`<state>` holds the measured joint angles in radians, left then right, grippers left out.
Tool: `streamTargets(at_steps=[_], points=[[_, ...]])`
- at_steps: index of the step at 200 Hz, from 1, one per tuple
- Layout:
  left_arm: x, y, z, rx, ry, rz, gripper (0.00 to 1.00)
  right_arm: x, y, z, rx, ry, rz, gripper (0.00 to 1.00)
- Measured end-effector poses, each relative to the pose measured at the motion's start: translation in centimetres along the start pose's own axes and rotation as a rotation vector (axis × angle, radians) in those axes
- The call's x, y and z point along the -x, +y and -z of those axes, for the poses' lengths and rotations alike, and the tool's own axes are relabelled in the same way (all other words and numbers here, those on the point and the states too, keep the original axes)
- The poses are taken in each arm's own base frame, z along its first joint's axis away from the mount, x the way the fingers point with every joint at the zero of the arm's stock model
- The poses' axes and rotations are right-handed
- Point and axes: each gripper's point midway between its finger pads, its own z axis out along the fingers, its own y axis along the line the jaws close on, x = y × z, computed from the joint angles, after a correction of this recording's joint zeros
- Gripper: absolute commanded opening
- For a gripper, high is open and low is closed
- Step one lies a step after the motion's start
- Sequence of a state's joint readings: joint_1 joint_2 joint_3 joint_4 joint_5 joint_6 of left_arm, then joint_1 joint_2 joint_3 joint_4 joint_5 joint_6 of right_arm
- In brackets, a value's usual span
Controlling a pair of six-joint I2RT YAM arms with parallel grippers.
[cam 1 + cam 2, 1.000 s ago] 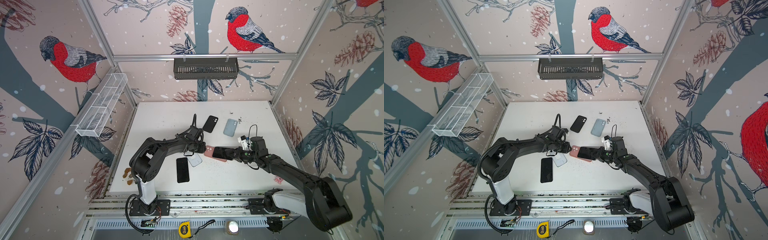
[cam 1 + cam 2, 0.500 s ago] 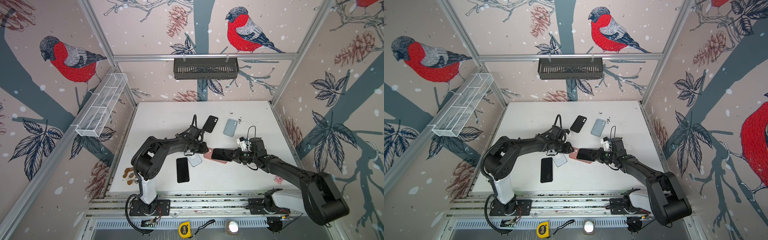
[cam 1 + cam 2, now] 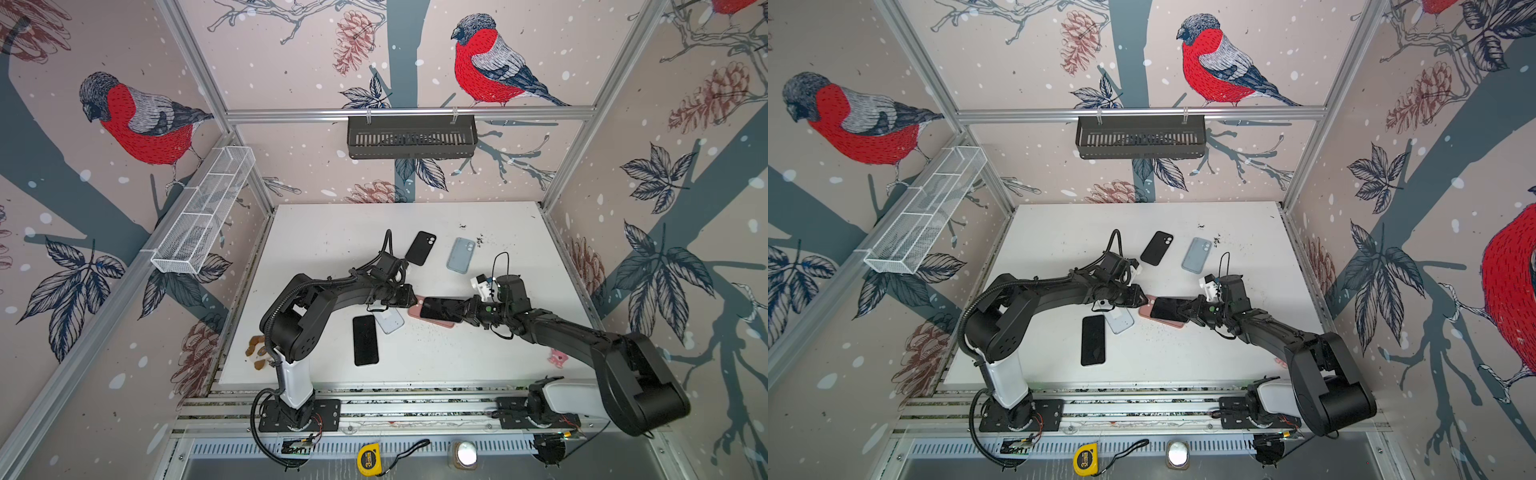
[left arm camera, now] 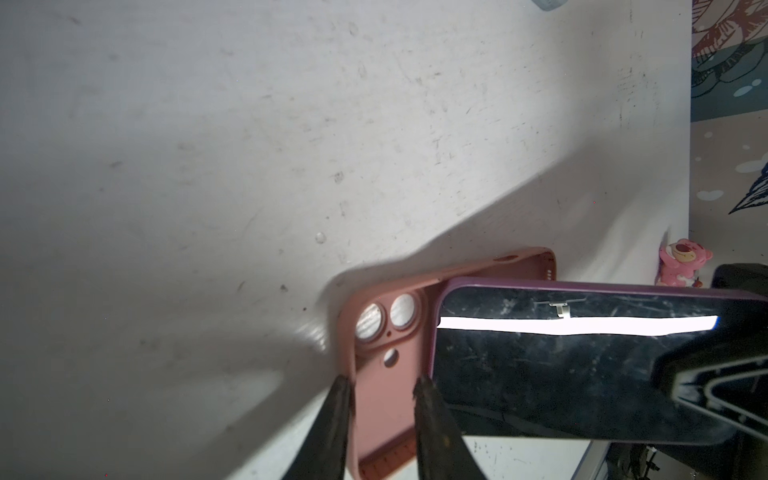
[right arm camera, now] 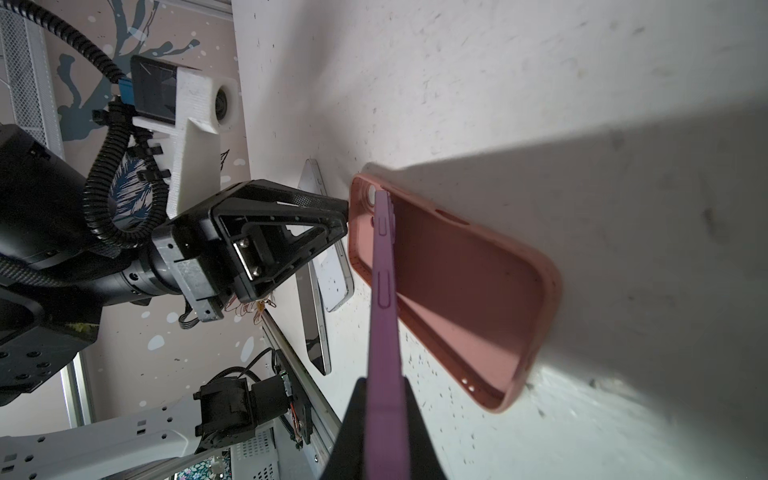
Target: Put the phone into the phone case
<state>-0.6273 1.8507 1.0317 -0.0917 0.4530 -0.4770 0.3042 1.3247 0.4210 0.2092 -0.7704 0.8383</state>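
While the left gripper [image 4: 384, 386] reaches in from the left, its jaws stand narrowed astride the camera-end wall of the pink phone case [image 4: 386, 332]. One finger is outside the wall and one inside the shell, and it looks to be clamping that end in place on the white table [image 3: 332, 232]. The case lies open side up near the middle of the table, its long axis running left to right and its camera cut-outs at the left end.

Directly above it is the purple phone [image 4: 561, 365], screen up, with its long axis nearly in line with the case's. Its free left end stops just right of the cut-outs and sits low over the shell, while its right end rides higher — so the phone slants down toward the left. Whether the low end touches the case floor I cannot tell.

Further right, the right gripper [image 3: 463, 311] is closed tight on the phone's right end, with one finger on the screen face and one on the back.

The coming move, as I judge it, turns on that slant and offset. The phone needs to slide left until its end seats under the camera-end lip, and then its right end must be laid down into the shell. The right arm carries — the left only braces.
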Motion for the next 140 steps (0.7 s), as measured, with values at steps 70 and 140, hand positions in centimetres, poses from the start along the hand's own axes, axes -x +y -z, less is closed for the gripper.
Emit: streamTargets(at_steps=[70, 140], points=[[-0.48, -0.53, -0.18, -0.019, 0.012, 0.013, 0.29, -0.08, -0.2, -0.56, 0.028, 0.01, -0.015, 0.03], [-0.94, -0.94, -0.26, -0.033, 0.023, 0.016, 0.28, 0.82, -0.07, -0.74, 0.038, 0.008, -0.022, 0.04]])
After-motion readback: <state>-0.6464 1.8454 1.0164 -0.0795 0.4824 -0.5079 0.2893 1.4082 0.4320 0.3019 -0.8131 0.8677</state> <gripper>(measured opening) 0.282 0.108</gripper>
